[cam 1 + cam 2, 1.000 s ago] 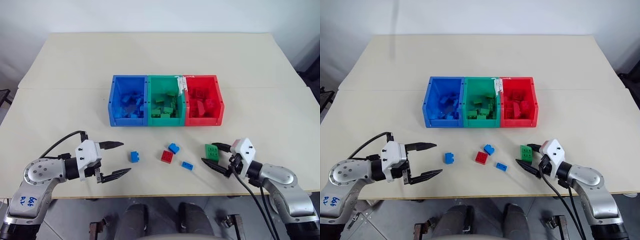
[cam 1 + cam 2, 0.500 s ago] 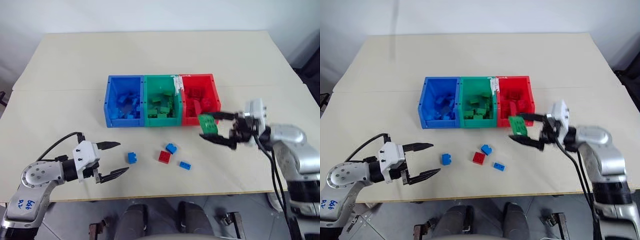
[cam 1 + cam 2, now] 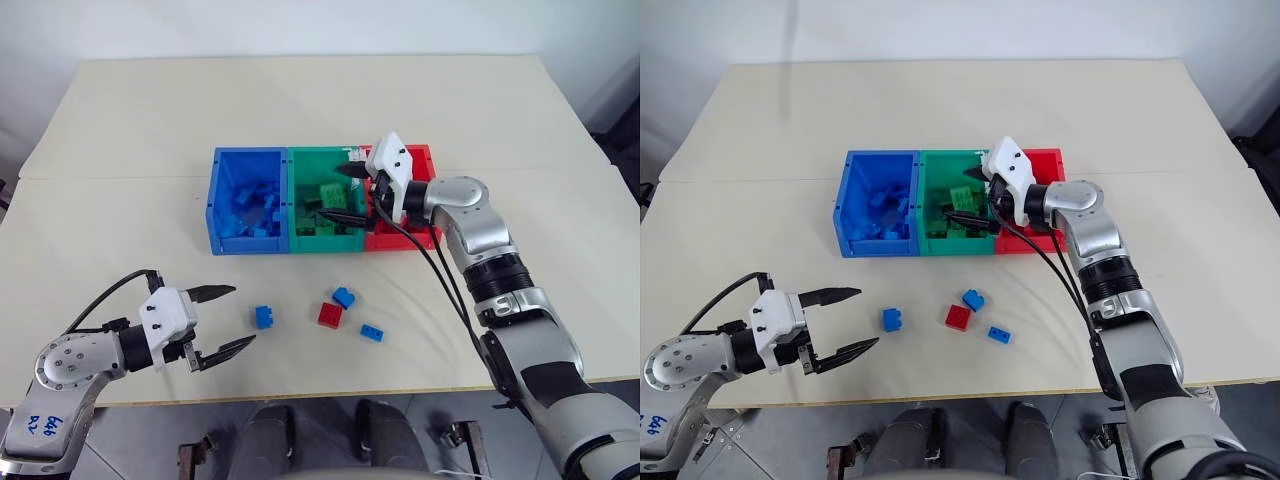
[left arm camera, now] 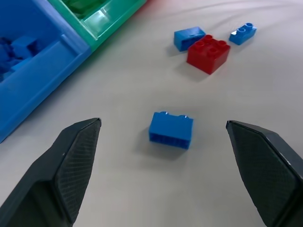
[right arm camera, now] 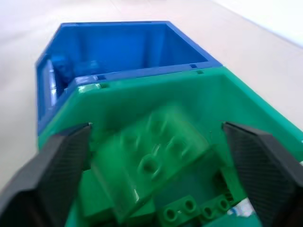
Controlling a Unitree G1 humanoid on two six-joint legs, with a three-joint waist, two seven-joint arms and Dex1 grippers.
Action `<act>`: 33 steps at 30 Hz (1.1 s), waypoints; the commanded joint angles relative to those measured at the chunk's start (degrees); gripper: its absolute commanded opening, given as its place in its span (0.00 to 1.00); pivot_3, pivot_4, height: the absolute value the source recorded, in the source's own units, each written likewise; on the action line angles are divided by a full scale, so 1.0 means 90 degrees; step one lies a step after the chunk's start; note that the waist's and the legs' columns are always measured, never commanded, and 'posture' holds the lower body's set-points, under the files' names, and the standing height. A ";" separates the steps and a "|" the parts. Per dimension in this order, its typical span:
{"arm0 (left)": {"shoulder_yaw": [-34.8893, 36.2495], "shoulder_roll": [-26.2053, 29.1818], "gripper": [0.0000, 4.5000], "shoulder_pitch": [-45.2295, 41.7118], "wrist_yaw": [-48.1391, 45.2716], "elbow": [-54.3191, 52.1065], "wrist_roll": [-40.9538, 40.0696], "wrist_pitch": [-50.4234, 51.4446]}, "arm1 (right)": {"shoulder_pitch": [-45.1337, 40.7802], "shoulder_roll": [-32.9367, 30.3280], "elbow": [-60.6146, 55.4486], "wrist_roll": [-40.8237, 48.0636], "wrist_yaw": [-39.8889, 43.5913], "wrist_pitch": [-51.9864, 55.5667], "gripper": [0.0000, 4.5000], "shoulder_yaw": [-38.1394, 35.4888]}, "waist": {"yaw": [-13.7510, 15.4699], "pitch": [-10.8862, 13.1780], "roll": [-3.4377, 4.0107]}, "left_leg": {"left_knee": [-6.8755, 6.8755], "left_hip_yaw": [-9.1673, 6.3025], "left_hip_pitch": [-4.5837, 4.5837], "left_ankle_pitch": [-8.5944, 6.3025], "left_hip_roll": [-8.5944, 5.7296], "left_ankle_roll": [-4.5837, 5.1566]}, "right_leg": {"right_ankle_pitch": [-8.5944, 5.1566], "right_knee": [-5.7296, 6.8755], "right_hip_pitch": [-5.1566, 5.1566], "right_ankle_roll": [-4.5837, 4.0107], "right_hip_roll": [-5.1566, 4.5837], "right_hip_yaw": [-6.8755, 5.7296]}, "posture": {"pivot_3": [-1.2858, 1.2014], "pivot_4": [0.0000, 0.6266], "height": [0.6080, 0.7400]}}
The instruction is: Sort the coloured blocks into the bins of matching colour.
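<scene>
Over the green bin [image 3: 325, 205] at frame centre, the green block [image 5: 151, 161] is released by the spread right gripper [image 3: 347, 192]; three blue blocks [image 3: 264, 316] and one red block [image 3: 331, 314] are left below, near the spread, empty left gripper [image 3: 222, 320].

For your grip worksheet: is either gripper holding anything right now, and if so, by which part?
Nothing is held. The right gripper is open over the green bin, the green block loose between its fingers. The left gripper is open and empty.

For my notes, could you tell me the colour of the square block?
Red, seen best in the left wrist view.
</scene>
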 commanded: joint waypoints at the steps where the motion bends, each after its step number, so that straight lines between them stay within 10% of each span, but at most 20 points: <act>1: 0.0174 -0.0010 1.00 0.0132 0.0041 -0.0323 -0.0084 -0.0016 | -0.0030 -0.0091 -0.0234 0.0225 0.0390 -0.0091 0.99 -0.0254 | -0.0002 0.0000 0.0000 | 0.0001 0.0002 0.0000 0.0000 0.0000 0.0000 | 0.0000 0.0001 0.0000 0.0000 0.0001 0.0000 | 0.52 0.24 1.00; 17: 0.0078 0.0175 1.00 -0.0539 -0.0684 0.0437 -0.0398 0.0016 | 0.4223 -0.3351 -0.2315 0.1939 0.2816 0.0282 0.99 -0.2584 | 0.0086 0.0000 0.0001 | 0.0009 0.0050 0.0016 -0.0005 -0.0016 0.0008 | 0.0002 -0.0010 0.0024 0.0005 -0.0001 -0.0012 | 0.52 0.24 1.00; 26: 0.0118 0.0140 1.00 -0.0832 -0.0837 0.0962 -0.0322 -0.0253 | 0.4708 -0.3282 -0.2098 0.1658 0.2458 -0.0586 0.99 -0.2844 | 0.0036 0.0001 0.0001 | 0.0005 0.0107 0.0082 -0.0002 0.0028 0.0001 | 0.0009 0.0001 0.0037 -0.0004 0.0000 0.0017 | 0.52 0.24 1.00; 33: 0.0294 0.0085 1.00 -0.0500 -0.0675 0.0828 -0.0322 -0.0287 | 0.3423 -0.2595 -0.2787 0.1367 0.2645 0.0192 0.99 -0.1200 | -0.0011 0.0001 0.0001 | 0.0004 0.0079 0.0095 -0.0005 0.0037 -0.0002 | 0.0014 0.0005 0.0030 -0.0013 -0.0004 0.0023 | 0.52 0.24 1.00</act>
